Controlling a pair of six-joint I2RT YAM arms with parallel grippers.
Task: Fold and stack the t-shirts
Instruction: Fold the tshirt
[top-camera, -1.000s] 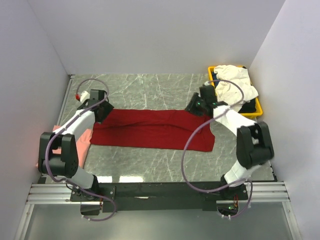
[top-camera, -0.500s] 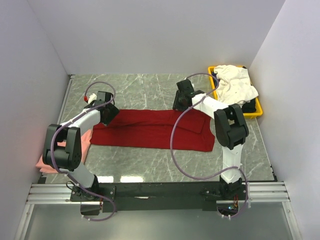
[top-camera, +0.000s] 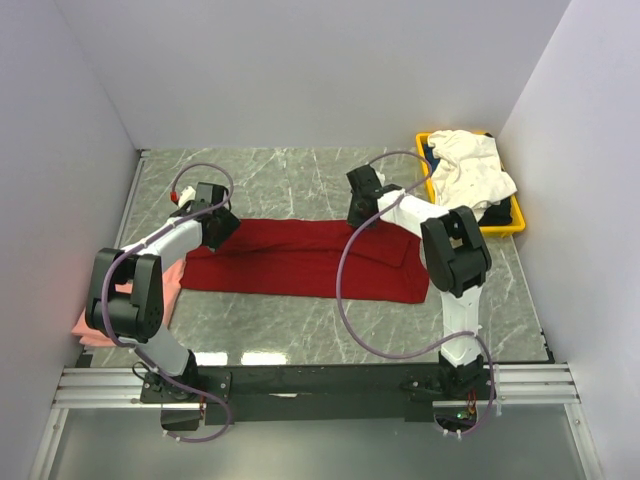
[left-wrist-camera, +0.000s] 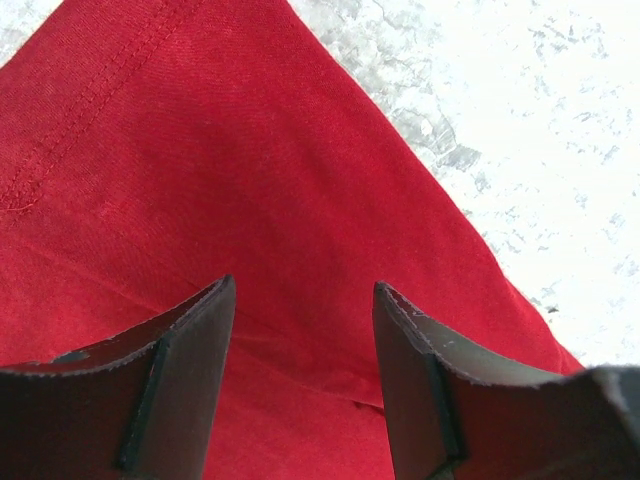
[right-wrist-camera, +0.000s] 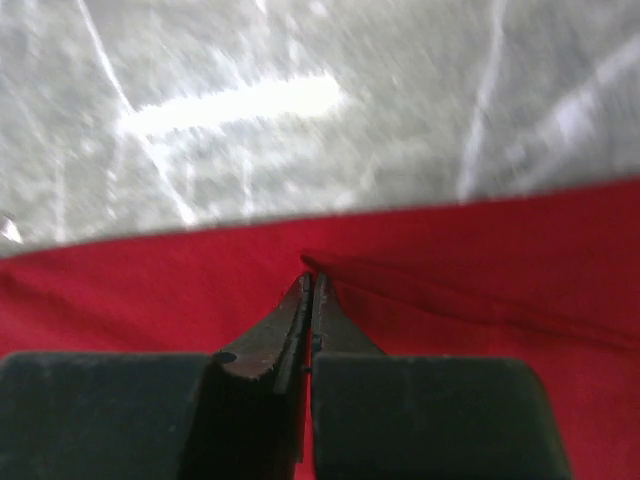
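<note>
One marble table (top-camera: 300, 170) | left gripper (left-wrist-camera: 305, 292) released | right gripper (right-wrist-camera: 308, 282) pinching dark red t-shirt (top-camera: 290, 265) | white walls (top-camera: 300, 70)

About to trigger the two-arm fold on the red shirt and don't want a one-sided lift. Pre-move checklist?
1. Right gripper shut at the far edge of the dark red t-shirt: ok.
2. Cloth actually pinched between its fingers: cannot tell.
3. Left gripper gripping the shirt's left corner: not ok, jaws open over the cloth.
4. Shirt folded lengthwise into a long strip on the table: ok.
5. White t-shirt out of the way in the yellow bin: ok.
</note>
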